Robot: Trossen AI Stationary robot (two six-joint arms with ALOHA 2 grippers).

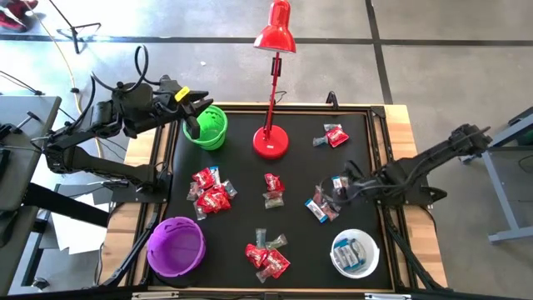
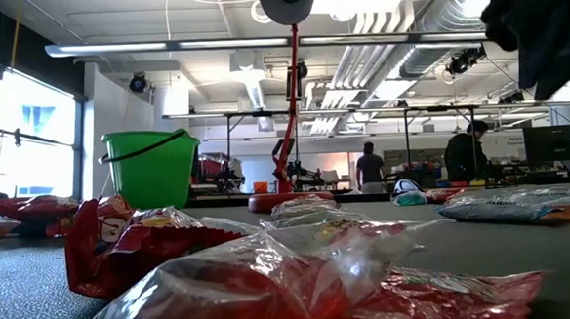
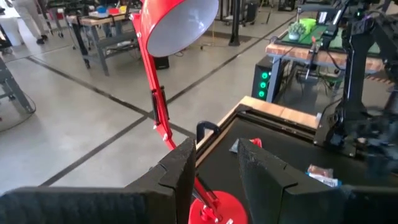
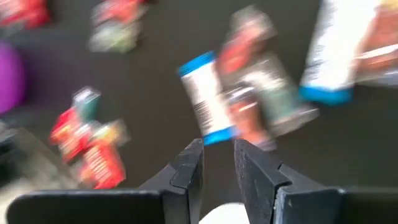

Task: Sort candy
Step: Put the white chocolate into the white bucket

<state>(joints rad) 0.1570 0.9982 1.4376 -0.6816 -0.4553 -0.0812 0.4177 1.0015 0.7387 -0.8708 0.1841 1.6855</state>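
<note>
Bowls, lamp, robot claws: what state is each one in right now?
Green bowl: upright, contents unclear.
Purple bowl: upright, empty.
White bowl: upright, holding blue-and-white candy.
Red lamp: standing upright.
Left gripper: over the green bowl, fingers slightly apart, nothing between them.
Right gripper: above loose candy, narrow gap, nothing gripped.
</note>
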